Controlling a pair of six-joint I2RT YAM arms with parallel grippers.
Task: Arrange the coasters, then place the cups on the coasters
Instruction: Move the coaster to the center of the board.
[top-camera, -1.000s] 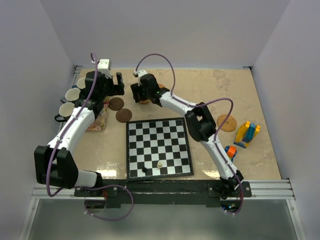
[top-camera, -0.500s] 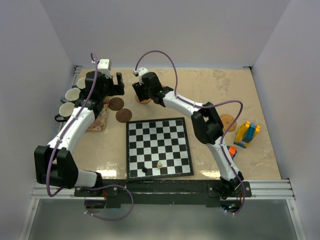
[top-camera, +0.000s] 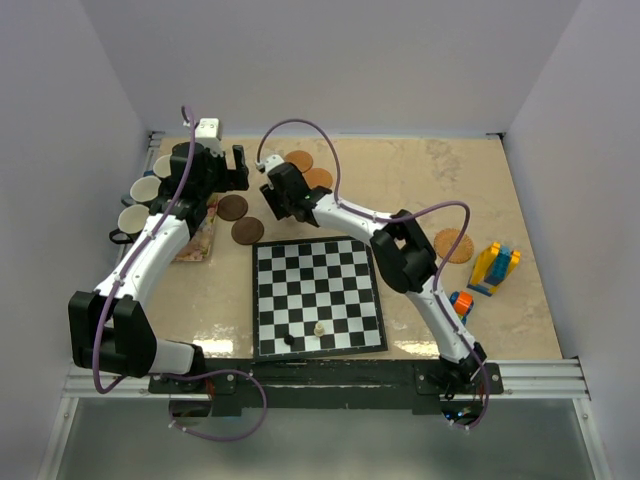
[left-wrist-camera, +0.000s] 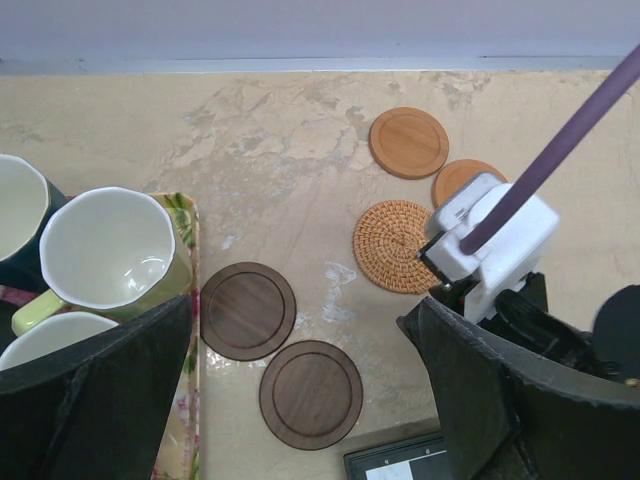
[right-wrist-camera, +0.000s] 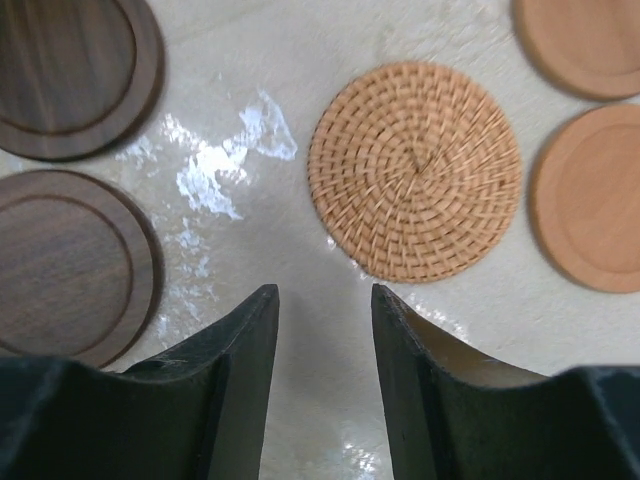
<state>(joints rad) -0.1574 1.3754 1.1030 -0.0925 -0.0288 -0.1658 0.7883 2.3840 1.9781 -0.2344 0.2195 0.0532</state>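
No cup is yet set on a coaster, so the arranging is judged unfinished. Beyond the chessboard (top-camera: 318, 296), two dark coasters (left-wrist-camera: 248, 310) are seen at 10 o'clock. A woven coaster (right-wrist-camera: 415, 170) lies just past the right gripper (right-wrist-camera: 322, 320), whose jaws are held partly apart, with nothing between them. Two tan coasters (left-wrist-camera: 409, 142) lie farther, at 12 o'clock. A second woven coaster (top-camera: 453, 245) is left well apart at 3 o'clock. The cups (left-wrist-camera: 110, 250), at 9 o'clock on the floral mat (top-camera: 198, 243), are shown empty. The left gripper (left-wrist-camera: 302, 305) is spread wide, with nothing held.

the woven coaster (right-wrist-camera: 415, 170) looks rough and matt; the dark wooden coasters (right-wrist-camera: 70, 70) are smooth, grain showing; the pale wooden coasters (right-wrist-camera: 590, 195) smooth, matt. the marbled table (right-wrist-camera: 300, 60) shines glossy. my right fingers (right-wrist-camera: 235, 370) are matt black plastic.
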